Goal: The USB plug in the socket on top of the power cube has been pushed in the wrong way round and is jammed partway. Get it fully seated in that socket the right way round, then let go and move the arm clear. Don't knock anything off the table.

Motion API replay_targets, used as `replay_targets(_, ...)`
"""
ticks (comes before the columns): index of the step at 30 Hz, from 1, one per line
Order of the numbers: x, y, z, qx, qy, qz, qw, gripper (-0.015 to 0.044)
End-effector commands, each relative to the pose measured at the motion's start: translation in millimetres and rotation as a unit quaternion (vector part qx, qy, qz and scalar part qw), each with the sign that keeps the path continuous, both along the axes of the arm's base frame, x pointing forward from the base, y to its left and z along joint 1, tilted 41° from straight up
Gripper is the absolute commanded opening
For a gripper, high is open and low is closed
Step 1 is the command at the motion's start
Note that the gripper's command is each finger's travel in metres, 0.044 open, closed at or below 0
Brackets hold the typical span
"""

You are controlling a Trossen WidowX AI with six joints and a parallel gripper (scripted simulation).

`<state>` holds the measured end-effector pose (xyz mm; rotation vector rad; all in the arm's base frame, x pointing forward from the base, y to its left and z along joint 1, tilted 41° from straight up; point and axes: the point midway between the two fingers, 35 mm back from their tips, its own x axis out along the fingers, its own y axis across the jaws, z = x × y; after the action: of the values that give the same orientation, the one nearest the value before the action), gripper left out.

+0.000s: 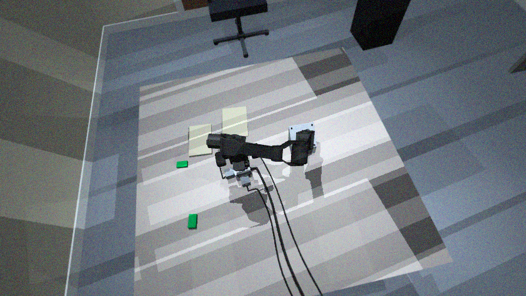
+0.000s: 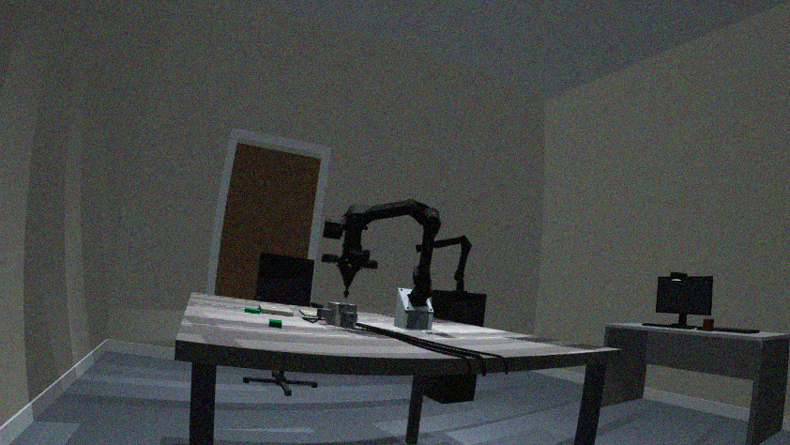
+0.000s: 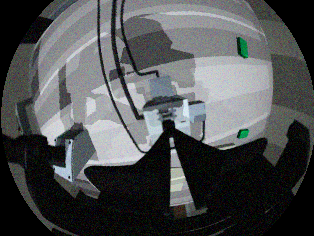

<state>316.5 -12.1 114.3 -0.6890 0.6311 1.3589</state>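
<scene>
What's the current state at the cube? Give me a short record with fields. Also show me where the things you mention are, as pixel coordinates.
gripper: the gripper [image 1: 240, 165] [image 2: 346, 287] [image 3: 170, 133] is shut on the USB plug
plug: USB plug [image 2: 346, 294] [image 3: 168, 123], out of the socket, above the power cube [image 1: 241, 172] [image 2: 340, 314] [image 3: 151, 129]
plug orientation: cannot tell
cables: black cables [image 1: 277, 228] [image 2: 406, 337] [image 3: 114, 50] run from the cube area over the table edge
loose items: two green blocks [image 1: 182, 164] [image 1: 192, 220] [image 2: 252, 310] [image 2: 275, 323] [image 3: 242, 47] [image 3: 243, 133], on the table, away from the cube
remaining: seat plug right way round, release, move arm clear

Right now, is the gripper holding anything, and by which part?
Yes, the gripper is shut on something small at its fingertips, probably the USB plug; which part it grips cannot be told.
</scene>
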Motion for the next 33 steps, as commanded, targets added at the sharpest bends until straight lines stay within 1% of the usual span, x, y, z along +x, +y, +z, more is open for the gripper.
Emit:
replay_targets(1,0.0,0.7,-1.0,0.0,-0.001,0.002,1.0,0.0)
replay_targets(33,1.0,3.6,-3.4,-0.001,-0.008,0.01,1.0,0.0)
